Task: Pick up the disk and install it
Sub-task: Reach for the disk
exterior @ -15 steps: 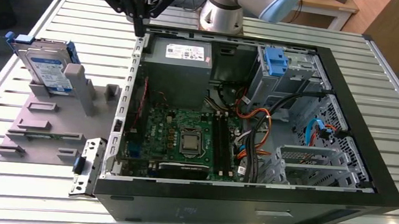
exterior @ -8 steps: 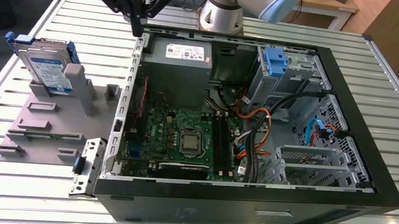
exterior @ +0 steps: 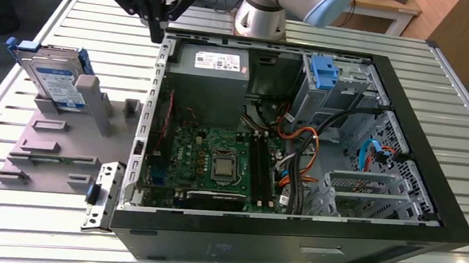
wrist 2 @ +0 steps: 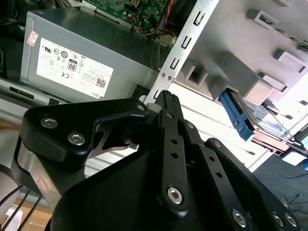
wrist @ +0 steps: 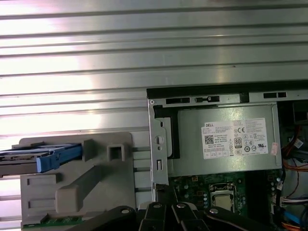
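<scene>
Gripper (exterior: 156,34) hangs w/ fingers pressed together at the tips, holding nothing, over the PC case (exterior: 293,243) wall next to the power supply (exterior: 209,73). In the second wrist view the two fingers (wrist 2: 166,103) meet in one point. Disk (exterior: 55,83) stands upright on edge, blue handle end up, in the grey fixture (exterior: 48,154) on the slatted table (exterior: 9,227), at the exterior view's left of the case, well apart from the gripper.

There is one disk (exterior: 54,83) and one grey stand (exterior: 57,149). There is one open computer case (exterior: 293,243), one grey power box (exterior: 209,73) and one robot arm (exterior: 265,8).
</scene>
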`<state>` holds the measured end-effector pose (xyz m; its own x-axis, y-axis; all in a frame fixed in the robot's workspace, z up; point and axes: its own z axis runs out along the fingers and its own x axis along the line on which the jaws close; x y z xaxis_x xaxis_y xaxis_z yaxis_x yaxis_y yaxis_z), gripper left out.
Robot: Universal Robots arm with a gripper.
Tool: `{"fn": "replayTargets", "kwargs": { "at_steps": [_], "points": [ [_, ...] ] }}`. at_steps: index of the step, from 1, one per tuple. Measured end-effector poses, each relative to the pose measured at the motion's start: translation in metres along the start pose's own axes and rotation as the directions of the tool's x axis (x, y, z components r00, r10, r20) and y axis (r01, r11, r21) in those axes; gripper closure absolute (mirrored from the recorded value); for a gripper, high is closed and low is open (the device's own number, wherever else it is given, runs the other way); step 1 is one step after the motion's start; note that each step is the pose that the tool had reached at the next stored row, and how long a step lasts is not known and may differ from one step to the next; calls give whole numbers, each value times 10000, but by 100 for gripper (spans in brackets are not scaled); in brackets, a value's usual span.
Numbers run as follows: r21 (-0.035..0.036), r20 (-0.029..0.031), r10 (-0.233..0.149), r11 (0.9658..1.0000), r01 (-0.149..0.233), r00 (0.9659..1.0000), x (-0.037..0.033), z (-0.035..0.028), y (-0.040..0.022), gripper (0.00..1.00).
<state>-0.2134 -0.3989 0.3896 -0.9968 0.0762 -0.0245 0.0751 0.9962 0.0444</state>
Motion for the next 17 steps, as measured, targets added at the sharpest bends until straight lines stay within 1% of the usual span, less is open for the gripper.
{"fn": "replayTargets", "kwargs": {
  "at_steps": [17],
  "points": [
    [0,-1,0,10000,0,10000,165,17,-13,89]
  ]
}}
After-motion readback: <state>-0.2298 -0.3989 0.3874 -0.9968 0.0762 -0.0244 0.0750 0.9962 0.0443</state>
